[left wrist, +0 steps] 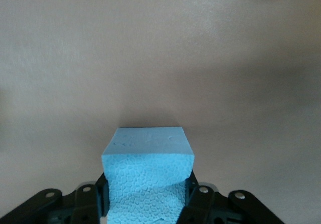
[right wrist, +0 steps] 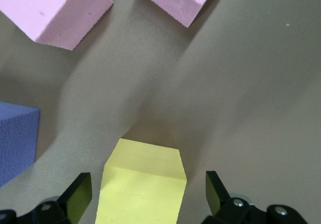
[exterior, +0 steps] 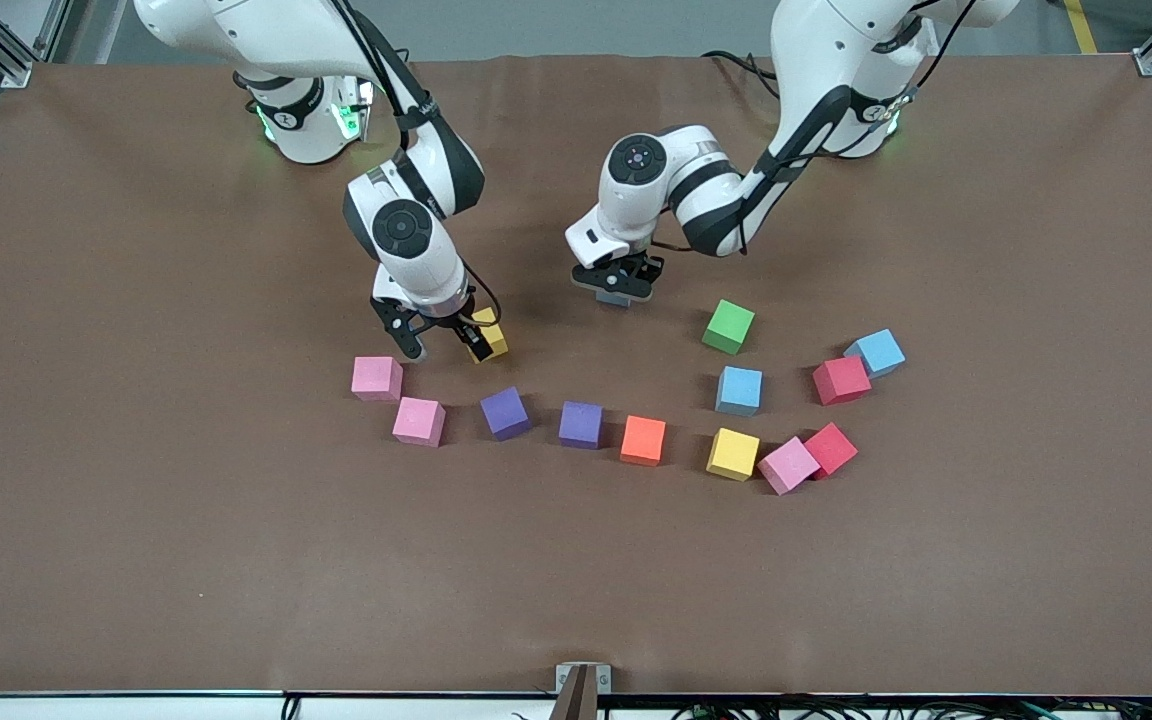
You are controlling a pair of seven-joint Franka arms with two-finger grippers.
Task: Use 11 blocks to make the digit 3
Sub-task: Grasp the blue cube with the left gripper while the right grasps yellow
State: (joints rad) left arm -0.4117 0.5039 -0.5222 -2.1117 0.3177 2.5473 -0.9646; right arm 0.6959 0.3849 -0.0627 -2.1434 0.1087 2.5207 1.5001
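Between its two fingers the left gripper [left wrist: 148, 204] clamps a light blue block [left wrist: 148, 171], low over bare table [exterior: 136, 550] toward the bases. Nearby, the right gripper [right wrist: 148, 196] stands spread wide around a yellow block [right wrist: 143, 184], not squeezing it. Everything else lies loose in a ragged arc nearer the camera: pink blocks [exterior: 377, 378], purple, orange, green. By my reading no digit 3 exists yet; nearly all placing remains.

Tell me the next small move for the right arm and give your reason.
Probably close the right gripper. Its fingers stand open on either side of the yellow block, which sits on the table between them, not yet gripped. The left gripper is already shut on a light blue block.
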